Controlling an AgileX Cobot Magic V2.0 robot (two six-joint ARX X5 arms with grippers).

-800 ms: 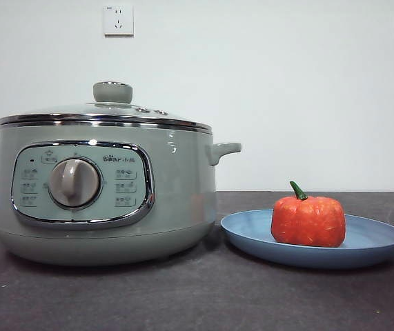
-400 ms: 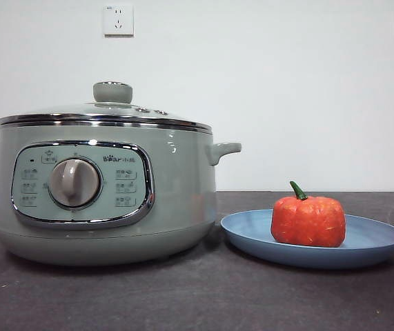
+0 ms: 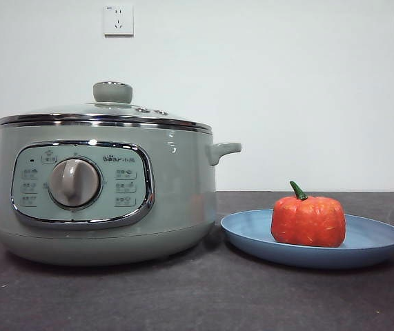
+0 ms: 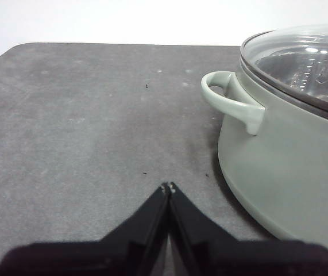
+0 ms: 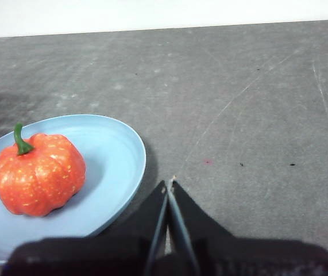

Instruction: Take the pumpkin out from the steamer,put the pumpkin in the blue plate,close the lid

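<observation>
The left gripper (image 4: 168, 186) has its two black jaws pressed together, tips meeting over the bare dark table (image 4: 83, 126) with nothing between them; it sits beside the steamer (image 4: 284, 167), near one of its side handles. The right gripper (image 5: 168, 184) is likewise closed tip to tip and empty, just beside the rim of the blue plate (image 5: 120, 167).

The pumpkin (image 3: 308, 219) sits upright in the blue plate (image 3: 376, 243), its green stem curving up, a little off the plate's middle. The plate lies just beside the steamer (image 3: 103, 193); whether they touch cannot be told. The lid (image 3: 107, 109) rests closed on the steamer's chrome rim, knob on top. Through the glass, a metal insert shows inside. Neither arm appears in the front view.
</observation>
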